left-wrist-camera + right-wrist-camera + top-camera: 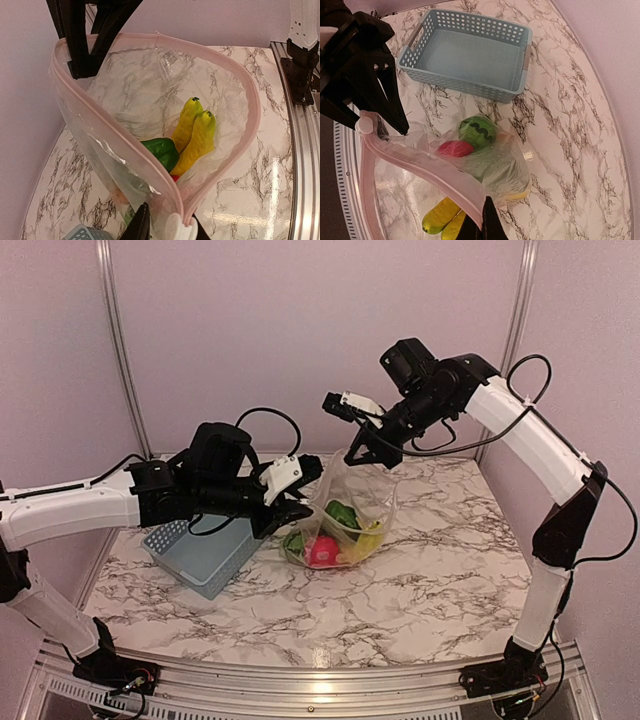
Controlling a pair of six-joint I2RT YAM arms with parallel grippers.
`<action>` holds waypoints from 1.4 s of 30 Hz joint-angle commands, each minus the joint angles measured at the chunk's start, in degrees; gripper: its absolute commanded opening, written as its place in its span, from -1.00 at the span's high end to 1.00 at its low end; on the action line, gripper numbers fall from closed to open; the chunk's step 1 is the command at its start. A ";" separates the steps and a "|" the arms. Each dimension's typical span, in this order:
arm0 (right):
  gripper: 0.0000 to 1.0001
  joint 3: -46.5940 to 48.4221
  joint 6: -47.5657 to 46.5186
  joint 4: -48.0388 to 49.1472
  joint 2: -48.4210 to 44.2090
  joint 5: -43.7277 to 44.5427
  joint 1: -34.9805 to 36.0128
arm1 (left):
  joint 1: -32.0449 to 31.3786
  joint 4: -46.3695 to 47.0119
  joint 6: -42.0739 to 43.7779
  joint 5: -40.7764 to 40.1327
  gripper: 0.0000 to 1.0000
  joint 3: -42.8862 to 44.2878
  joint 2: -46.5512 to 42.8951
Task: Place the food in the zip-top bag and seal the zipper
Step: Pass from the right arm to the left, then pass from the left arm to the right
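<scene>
Top external: marbled table, lilac walls.

**Veined tabletop bears a basket and the foot of a bag**

The tabletop is white with grey-black marble veining, and a ribbed metal rail runs along its near edge. Two things rest on it. A blue-grey slotted basket sits on the left half, open side up. To its right, near the middle, the lower end of the clear zip-top bag rests on the surface while its upper part rises off it. A strip of marble shows between bag and basket. Inside the bag's lower end lie toy fruits: a striped green melon, a red piece touching it, and a yellow banana.
</scene>
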 commanded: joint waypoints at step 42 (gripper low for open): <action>0.96 -20.56 -26.20 5.30 -13.74 18.72 3.85 | 0.79 3.43 -10.16 -3.84 1.00 -3.77 -9.08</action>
